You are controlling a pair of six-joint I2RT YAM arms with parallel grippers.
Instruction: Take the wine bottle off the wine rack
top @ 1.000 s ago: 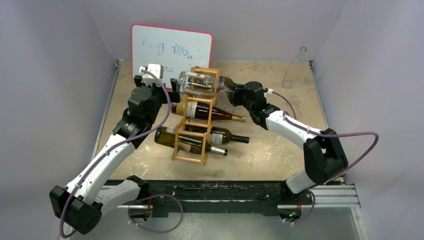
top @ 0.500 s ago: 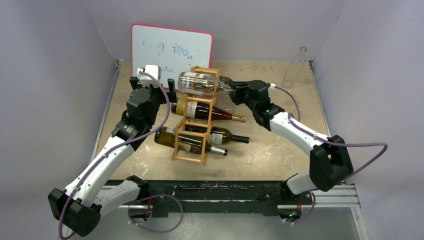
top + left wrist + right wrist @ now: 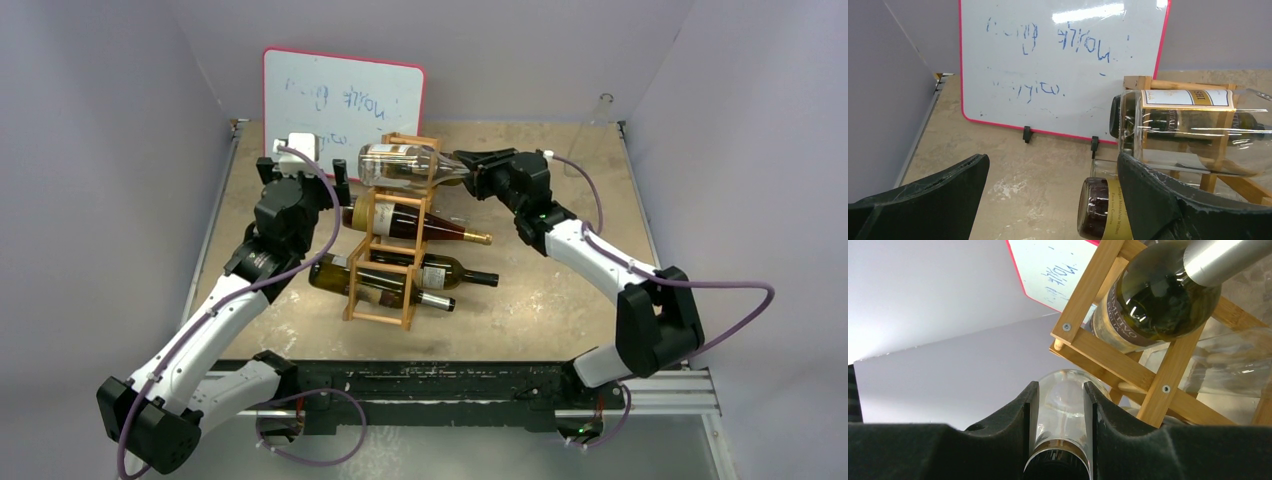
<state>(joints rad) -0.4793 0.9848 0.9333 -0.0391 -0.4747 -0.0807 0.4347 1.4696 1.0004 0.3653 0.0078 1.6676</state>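
Note:
The wine rack (image 3: 385,262), a light wooden ladder frame, stands mid-table. A clear glass wine bottle (image 3: 398,165) lies nearly level across its top opening. My right gripper (image 3: 465,166) is shut on the bottle's neck (image 3: 1062,407), black pads pressing both sides of the glass. My left gripper (image 3: 305,178) is open at the rack's left side. In the left wrist view its fingers (image 3: 1158,200) flank bare table, beside the clear bottle's base (image 3: 1135,130) and a dark bottle's base (image 3: 1098,210); it holds nothing.
Four dark bottles stay in the rack: top, middle (image 3: 420,225), lower right (image 3: 455,272), lower left (image 3: 370,285). A red-edged whiteboard (image 3: 340,100) leans at the back wall behind the left gripper. Grey walls enclose the table (image 3: 560,290).
The right arm raised the clear bottle's neck, so the bottle went from tilted to nearly level. The left gripper shifted slightly to the left, still open.

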